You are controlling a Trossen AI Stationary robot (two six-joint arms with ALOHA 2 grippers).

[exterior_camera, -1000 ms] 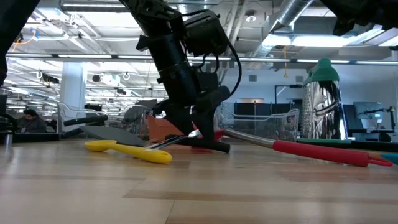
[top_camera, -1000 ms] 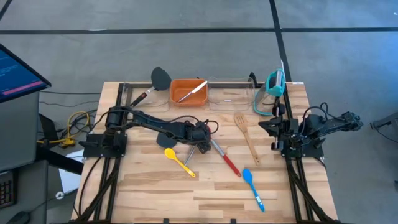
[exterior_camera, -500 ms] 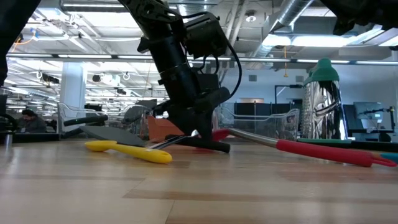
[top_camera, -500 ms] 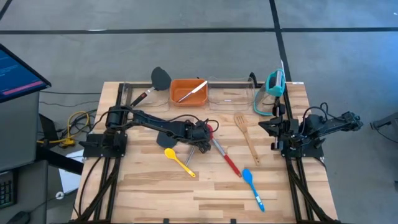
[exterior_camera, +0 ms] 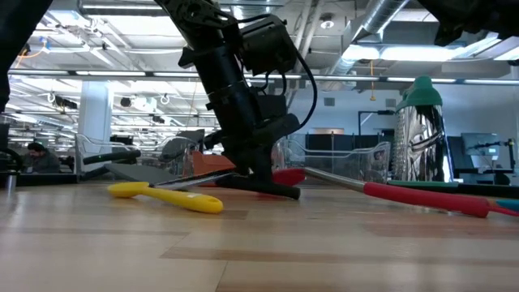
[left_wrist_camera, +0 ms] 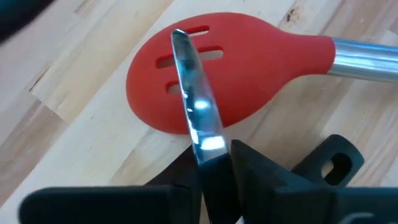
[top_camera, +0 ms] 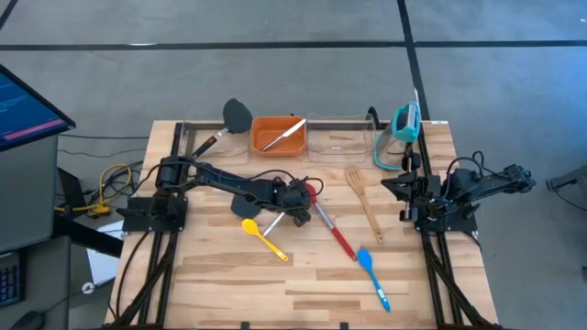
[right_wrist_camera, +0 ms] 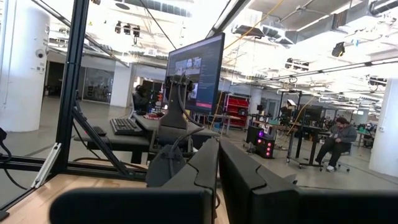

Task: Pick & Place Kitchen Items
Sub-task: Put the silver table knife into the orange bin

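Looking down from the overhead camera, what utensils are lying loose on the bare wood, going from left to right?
Yellow spoon → red slotted spoon → wooden fork → blue spoon.

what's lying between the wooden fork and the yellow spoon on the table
In the high view, the red slotted spoon lies between the wooden fork and the yellow spoon. The left gripper, closed on a thin metal handle, is there too.
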